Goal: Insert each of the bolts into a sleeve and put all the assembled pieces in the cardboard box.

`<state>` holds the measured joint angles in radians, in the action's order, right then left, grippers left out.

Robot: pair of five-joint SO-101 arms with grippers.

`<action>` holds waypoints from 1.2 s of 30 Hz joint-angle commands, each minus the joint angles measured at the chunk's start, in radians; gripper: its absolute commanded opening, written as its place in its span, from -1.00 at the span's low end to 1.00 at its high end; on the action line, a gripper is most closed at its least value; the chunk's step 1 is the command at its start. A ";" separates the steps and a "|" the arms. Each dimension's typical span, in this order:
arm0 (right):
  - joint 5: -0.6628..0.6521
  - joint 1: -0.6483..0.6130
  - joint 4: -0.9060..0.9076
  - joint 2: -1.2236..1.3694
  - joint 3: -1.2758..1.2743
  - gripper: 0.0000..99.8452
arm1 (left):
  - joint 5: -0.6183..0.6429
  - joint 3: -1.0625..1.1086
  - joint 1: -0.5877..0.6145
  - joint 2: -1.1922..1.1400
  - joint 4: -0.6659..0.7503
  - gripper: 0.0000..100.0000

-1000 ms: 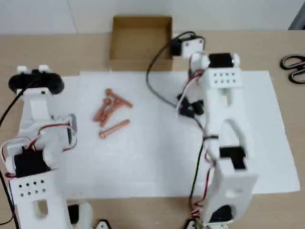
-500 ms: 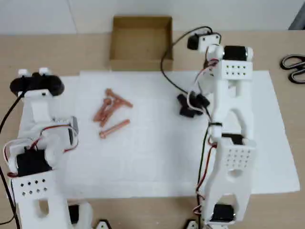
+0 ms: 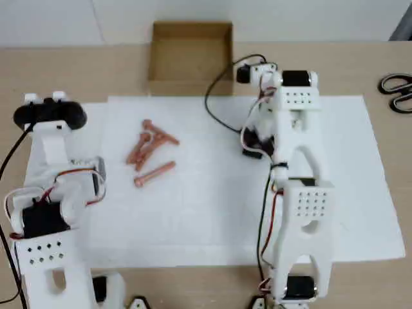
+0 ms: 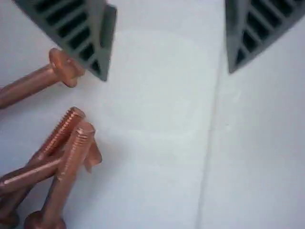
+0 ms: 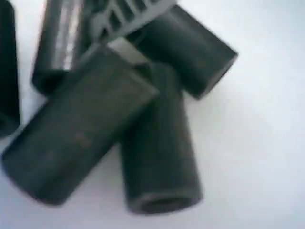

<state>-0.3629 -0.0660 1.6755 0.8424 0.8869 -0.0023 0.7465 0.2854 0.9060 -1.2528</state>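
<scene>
Bolts (image 4: 74, 155) beside the wide-spread left pincer (image 4: 167, 74) (right pincer (image 5: 125, 18) over black sleeves (image 5: 157, 157), its state untellable)

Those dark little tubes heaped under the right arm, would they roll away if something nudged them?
Probably yes: the sleeves are smooth round cylinders lying on their sides, so a loose one would likely roll. They look rigid, not squashy. One seems to rest across others, so a push there may tumble the heap.
</scene>
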 commanded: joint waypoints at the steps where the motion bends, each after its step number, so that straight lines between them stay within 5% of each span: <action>1: -0.014 -0.002 -0.025 0.008 0.041 -0.60 | 0.008 -0.002 -0.005 0.000 0.026 -0.69; 32: -0.044 0.097 -0.088 0.062 0.043 -0.61 | 0.008 0.001 -0.006 0.000 0.026 -0.69; 36: -0.060 0.099 -0.088 0.064 0.041 -0.81 | 0.008 0.001 -0.006 0.000 0.026 -0.69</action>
<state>-0.4089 0.0245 1.5957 0.9175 0.9129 -0.0023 0.7495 0.2854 0.9060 -1.2528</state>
